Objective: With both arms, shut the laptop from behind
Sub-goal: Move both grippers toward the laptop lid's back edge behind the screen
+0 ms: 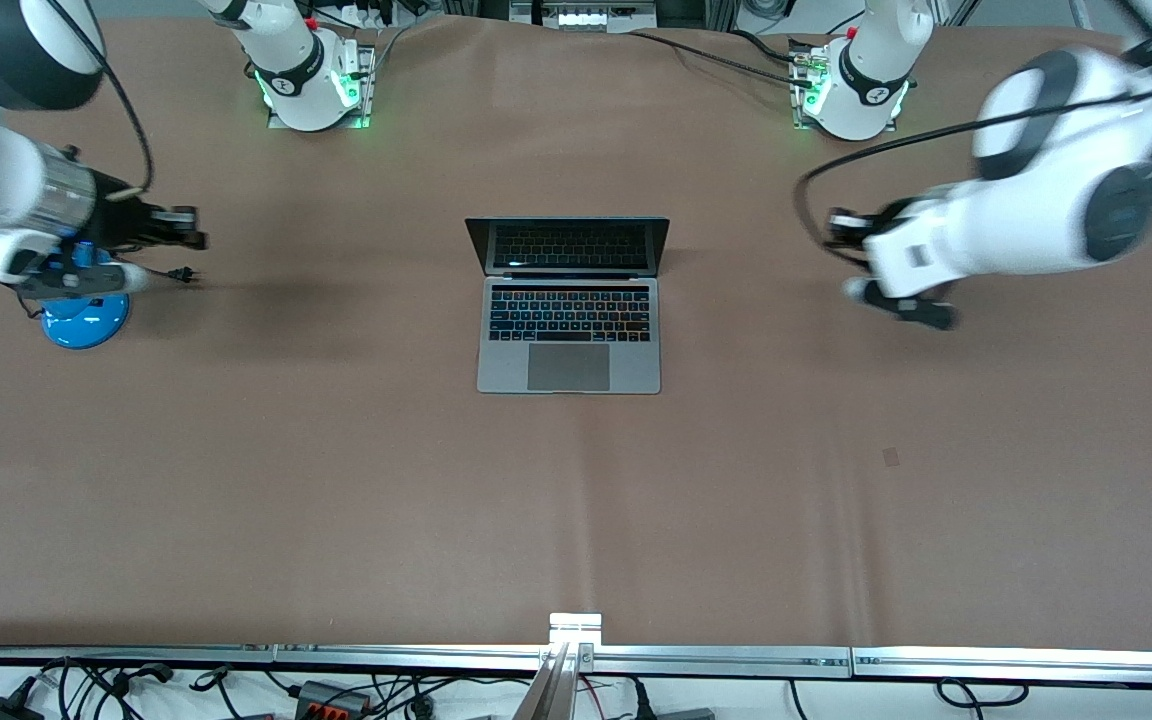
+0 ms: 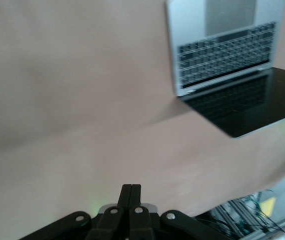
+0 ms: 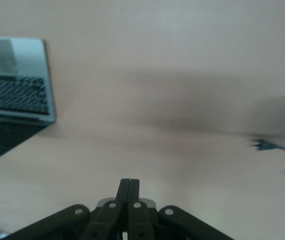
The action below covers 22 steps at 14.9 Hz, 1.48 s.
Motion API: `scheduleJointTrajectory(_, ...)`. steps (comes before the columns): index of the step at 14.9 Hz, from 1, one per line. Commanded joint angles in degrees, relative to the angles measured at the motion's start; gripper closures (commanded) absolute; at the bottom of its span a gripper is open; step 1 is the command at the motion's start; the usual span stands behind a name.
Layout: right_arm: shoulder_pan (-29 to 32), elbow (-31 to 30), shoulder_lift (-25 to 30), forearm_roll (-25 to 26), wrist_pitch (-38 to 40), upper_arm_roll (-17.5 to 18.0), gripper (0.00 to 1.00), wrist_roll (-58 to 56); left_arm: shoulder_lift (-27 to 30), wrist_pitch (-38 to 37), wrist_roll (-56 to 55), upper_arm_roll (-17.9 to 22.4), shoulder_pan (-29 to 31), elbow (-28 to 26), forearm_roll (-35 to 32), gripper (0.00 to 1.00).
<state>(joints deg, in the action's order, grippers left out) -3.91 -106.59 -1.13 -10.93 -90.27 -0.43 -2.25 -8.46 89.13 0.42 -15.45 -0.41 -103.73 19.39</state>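
Observation:
The silver-grey laptop (image 1: 568,320) stands open in the middle of the table, its keyboard toward the front camera and its dark screen upright. My right gripper (image 1: 191,228) is shut and empty, well off toward the right arm's end of the table, pointing mostly down at the table. My left gripper (image 1: 839,233) is shut and empty, off toward the left arm's end, also pointing mostly down at the table. The left wrist view shows its shut fingers (image 2: 131,192) and the laptop (image 2: 222,55) at a distance. The right wrist view shows its shut fingers (image 3: 129,189) and the laptop (image 3: 17,90).
A small blue desk lamp (image 1: 84,318) stands under the right arm's hand, with its plug (image 1: 181,275) lying on the brown table cover; the plug also shows in the right wrist view (image 3: 262,146). The arm bases (image 1: 311,80) (image 1: 851,85) stand farthest from the front camera.

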Motion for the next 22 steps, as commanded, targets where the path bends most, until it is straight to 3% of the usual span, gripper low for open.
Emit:
scheduleJointTrajectory(1,-4.0,-6.6,1.1,-4.1,0.3,-0.1,1.00,-0.8,3.3,5.9,-4.4,-6.7,0.8,-8.5,3.5,1.00)
scheduleJointTrajectory(4,-11.7,-13.2,1.0,-10.7,-0.8,-0.2,1.00,-0.6,4.0,10.3,-4.5,-12.2,0.8,-13.8,6.7,1.00)
scheduleJointTrajectory(7,-20.2,-16.3,1.2,-13.4,-5.3,-0.1,1.00,4.9,7.5,20.3,-4.6,-17.6,0.9,-22.5,11.3,1.00)
scheduleJointTrajectory(12,-34.6,-22.4,-0.4,-15.1,-19.3,-0.2,1.00,14.3,6.2,30.7,-10.5,-25.3,0.6,-25.2,12.0,1.00)
scheduleJointTrajectory(16,-36.1,-20.9,-4.2,-15.1,-27.9,-0.2,1.00,18.3,3.2,34.8,-10.6,-25.6,0.6,-25.2,12.0,1.00)
scheduleJointTrajectory(22,-35.7,-17.0,-6.9,-14.9,-34.7,-0.3,1.00,21.3,-3.7,40.9,-10.4,-25.1,0.5,-22.6,10.9,1.00)
